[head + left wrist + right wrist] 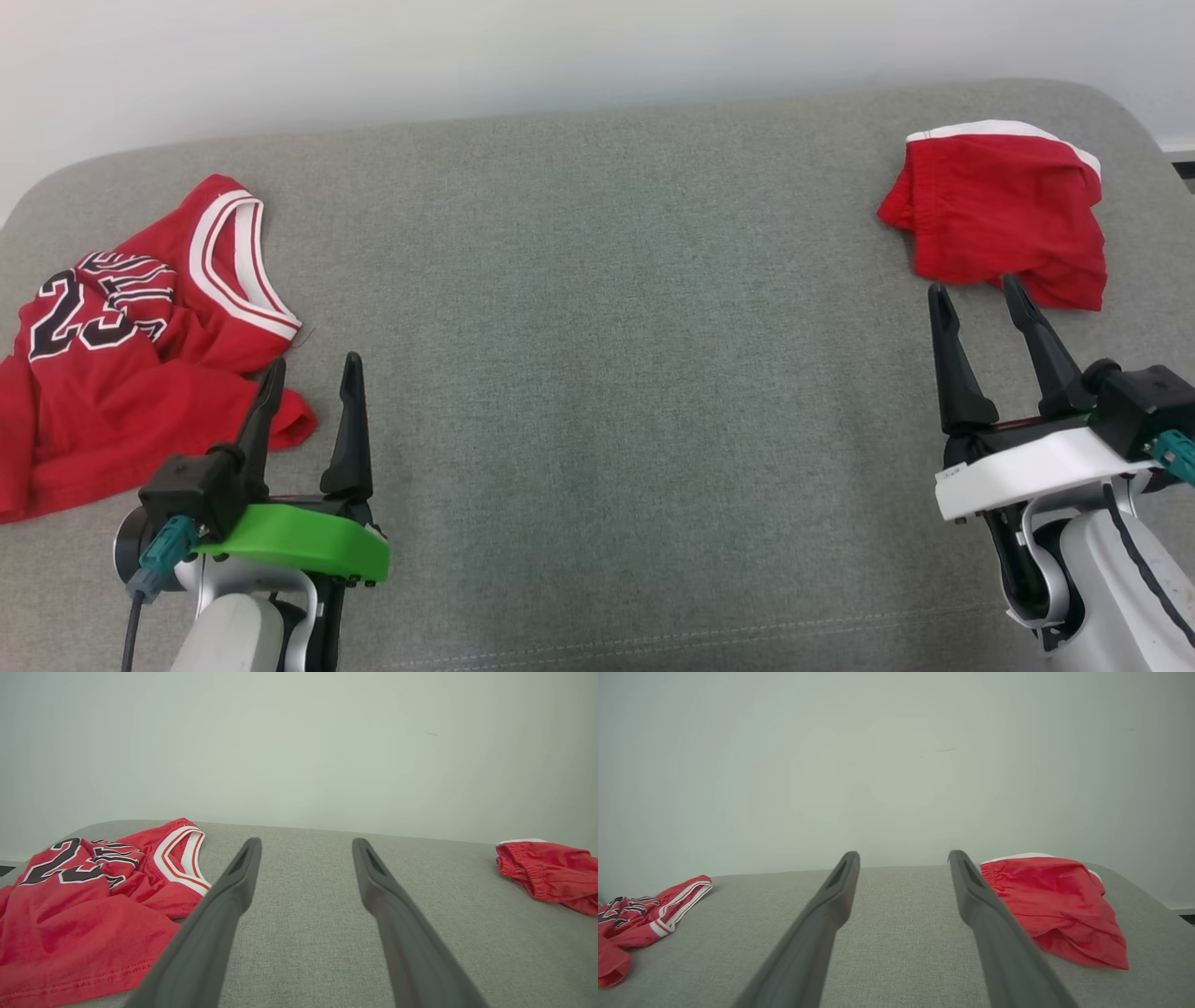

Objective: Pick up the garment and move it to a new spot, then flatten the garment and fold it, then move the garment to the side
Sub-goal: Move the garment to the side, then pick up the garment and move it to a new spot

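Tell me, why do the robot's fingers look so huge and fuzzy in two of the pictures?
Left wrist view: the left gripper sits close to the wide lens, so its fingers stretch and blur near the bottom edge; right wrist view: same for the right gripper; head view: soft even light, faint shadows, the jersey looks sharp.

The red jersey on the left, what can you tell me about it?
The red jersey looks like thin, slightly shiny knit, with black numerals edged in white and a white-and-red striped neck trim. It lies crumpled at the left end of the grey cushion. The open left gripper hovers by its hem, not gripping it.
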You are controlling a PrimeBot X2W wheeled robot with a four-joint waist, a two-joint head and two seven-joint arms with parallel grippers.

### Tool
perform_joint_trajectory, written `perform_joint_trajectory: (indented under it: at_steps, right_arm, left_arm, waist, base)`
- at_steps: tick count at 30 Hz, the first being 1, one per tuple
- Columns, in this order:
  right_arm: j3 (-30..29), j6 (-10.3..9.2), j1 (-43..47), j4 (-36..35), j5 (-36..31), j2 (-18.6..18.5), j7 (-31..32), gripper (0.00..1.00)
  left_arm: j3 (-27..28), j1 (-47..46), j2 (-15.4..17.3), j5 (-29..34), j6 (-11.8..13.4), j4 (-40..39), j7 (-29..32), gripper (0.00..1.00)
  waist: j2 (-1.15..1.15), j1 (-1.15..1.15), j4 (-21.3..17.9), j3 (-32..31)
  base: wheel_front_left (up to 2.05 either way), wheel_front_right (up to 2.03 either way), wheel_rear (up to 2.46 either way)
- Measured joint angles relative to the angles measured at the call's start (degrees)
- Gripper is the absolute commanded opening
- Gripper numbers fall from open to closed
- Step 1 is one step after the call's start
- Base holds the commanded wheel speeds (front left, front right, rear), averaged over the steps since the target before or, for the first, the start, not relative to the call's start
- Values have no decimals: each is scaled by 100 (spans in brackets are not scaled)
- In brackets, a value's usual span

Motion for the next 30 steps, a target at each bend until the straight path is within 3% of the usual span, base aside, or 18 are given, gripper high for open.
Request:
perform_joint_trajectory:
  at_steps: [13,24,30]
  right_arm:
    - [-119,30,284,-267,-56,220,0,100]
    - [-33,376,291,-379,-227,303,0,100]
    - [-59,442,290,-392,-311,304,0,100]
  left_arm:
    - [71,59,-12,102,-32,45,0,100]
    - [138,41,-1,137,-83,230,0,100]
    - [153,-159,-2,171,-98,336,0,100]
  waist:
    - [0,0,24,109]
    - [0,0,145,231]
    - [0,0,370,365]
  base:
    - [0,0,0]
    - [0,0,0]
    - [0,0,0]
